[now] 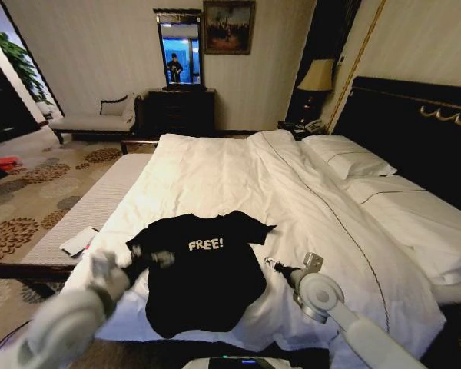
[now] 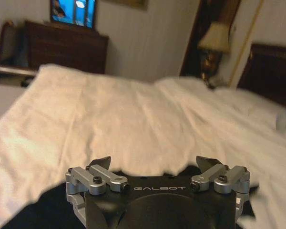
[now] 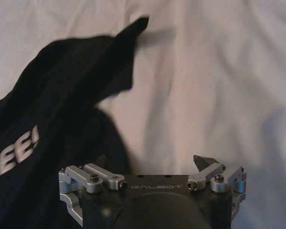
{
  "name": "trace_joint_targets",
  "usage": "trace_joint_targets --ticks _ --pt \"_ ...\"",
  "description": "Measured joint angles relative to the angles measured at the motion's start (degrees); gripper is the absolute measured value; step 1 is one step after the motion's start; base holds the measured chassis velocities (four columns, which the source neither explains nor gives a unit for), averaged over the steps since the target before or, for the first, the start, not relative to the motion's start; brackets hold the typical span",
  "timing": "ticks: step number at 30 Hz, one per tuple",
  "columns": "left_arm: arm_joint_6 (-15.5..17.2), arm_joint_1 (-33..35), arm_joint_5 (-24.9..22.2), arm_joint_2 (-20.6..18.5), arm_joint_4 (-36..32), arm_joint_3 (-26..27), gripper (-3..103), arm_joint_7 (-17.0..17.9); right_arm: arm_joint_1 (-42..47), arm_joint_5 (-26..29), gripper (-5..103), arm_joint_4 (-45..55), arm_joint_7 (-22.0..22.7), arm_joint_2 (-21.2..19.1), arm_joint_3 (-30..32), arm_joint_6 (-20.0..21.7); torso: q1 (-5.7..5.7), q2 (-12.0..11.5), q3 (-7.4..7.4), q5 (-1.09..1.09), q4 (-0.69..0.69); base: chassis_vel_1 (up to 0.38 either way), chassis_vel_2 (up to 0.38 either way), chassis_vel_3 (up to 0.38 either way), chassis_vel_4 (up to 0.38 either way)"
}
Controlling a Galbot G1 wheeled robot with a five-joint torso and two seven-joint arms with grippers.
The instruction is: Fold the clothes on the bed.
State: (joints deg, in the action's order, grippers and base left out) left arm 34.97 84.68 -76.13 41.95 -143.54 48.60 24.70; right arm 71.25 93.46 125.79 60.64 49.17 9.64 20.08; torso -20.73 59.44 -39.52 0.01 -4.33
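1. The black T-shirt (image 1: 203,277) lies spread face up on the white duvet (image 1: 215,177) near the foot of the bed (image 1: 415,123); its white "FREE!" lettering (image 1: 206,244) sits on the chest, one sleeve pointing toward the pillows (image 1: 346,157) and the hem toward the robot
2. The left end effector (image 1: 150,257) is at the shirt's left sleeve, over the black fabric at the shoulder edge; in the left wrist view the left end effector (image 2: 155,167) has its two dark fingertips (image 2: 101,163) well apart, with black cloth just past them and white bedding beyond
3. The right end effector (image 1: 275,265) hangs just beside the shirt's right side, over bare duvet; in the right wrist view the right end effector (image 3: 150,164) is spread wide, one fingertip (image 3: 202,161) over white bedding and the other against the dark shirt edge; nothing is clamped between them
4. In the same view the shirt (image 3: 52,119) lies with its sleeve tip lifted into a point; part of the lettering (image 3: 14,155) shows
5. A lamp (image 1: 316,77) stands beside the dark headboard; a dresser with a mirror (image 1: 179,50) stands against the far wall
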Motion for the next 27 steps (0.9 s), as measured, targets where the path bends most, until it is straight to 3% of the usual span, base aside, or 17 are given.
trace_joint_targets --ticks 6,17,22,25,26,27 --pt "-0.1 -0.3 -0.3 2.3 0.1 1.8 100 0.4 -0.5 4.8 100 0.8 3.0 1.5 -2.1 2.4 0.01 0.0 0.00 -0.02 0.02 0.000 0.000 0.000 0.000" --pt "-0.1 -0.5 1.8 4.0 0.2 0.4 100 0.7 -3.0 6.0 102 -1.2 3.8 3.8 -5.3 3.5 0.01 0.0 0.01 -0.01 0.01 0.000 0.000 0.000 0.000" --pt "-0.1 -0.4 2.0 3.7 0.2 0.6 100 0.7 -3.3 5.9 93 -1.1 3.9 4.3 -6.2 2.8 0.00 0.0 0.00 -0.01 0.00 0.000 0.000 0.000 0.000" --pt "-0.1 -0.2 2.3 3.8 0.3 0.8 100 0.9 -3.3 6.1 78 0.5 4.1 4.4 -6.7 2.2 0.01 0.0 0.01 -0.01 0.00 0.000 0.000 0.000 0.000" --pt "-0.1 -0.1 2.4 3.9 0.3 0.8 100 1.0 -3.3 6.3 78 1.3 4.4 4.3 -6.9 2.1 0.01 0.0 0.01 -0.01 0.00 0.000 0.000 0.000 0.000" --pt "-0.1 -0.1 2.5 3.9 0.3 0.8 100 1.1 -3.3 6.6 66 1.9 4.6 4.3 -7.1 2.0 0.01 0.0 0.01 -0.01 0.00 0.000 0.000 0.000 0.000"
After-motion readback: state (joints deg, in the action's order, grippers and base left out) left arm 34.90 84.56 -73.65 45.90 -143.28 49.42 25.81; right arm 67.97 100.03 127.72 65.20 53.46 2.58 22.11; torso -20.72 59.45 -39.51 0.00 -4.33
